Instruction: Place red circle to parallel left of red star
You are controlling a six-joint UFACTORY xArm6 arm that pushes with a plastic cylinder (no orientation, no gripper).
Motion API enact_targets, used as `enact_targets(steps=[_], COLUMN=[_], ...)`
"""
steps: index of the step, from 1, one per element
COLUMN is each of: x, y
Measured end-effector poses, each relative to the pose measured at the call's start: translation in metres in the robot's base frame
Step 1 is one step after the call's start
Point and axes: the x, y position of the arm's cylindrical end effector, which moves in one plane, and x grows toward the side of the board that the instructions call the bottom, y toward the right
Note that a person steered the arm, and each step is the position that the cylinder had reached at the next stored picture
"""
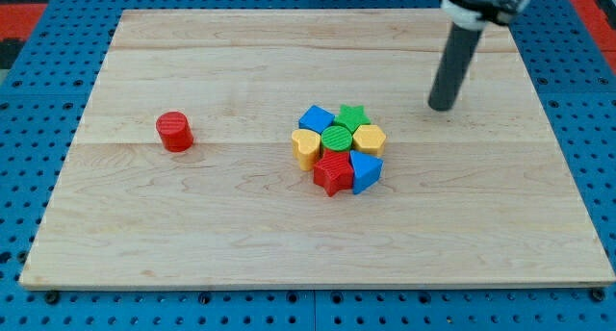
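On pale wooden board [192, 62] over blue pegboard [38, 90]: fingerless my tip [442, 107], red circle [174, 132] far left.

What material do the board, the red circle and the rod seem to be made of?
The board looks like pale wood, matte, with visible grain and plank seams. The red circle seems to be plastic or painted wood; its ridged top suggests plastic, but this is uncertain. The rod, ending at my tip, looks like dark matte metal or plastic.

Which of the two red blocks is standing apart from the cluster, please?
The red circle, alone toward the view's left. The red star sits packed in the cluster's bottom edge. My tip is right of both.
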Motion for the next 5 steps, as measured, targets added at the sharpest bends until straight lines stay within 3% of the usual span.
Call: enact_targets(steps=[1,2,4,5], x=[-0.026,-0.025,0.049,0.044], y=[-0.073,-0.162,-0.292,-0.345])
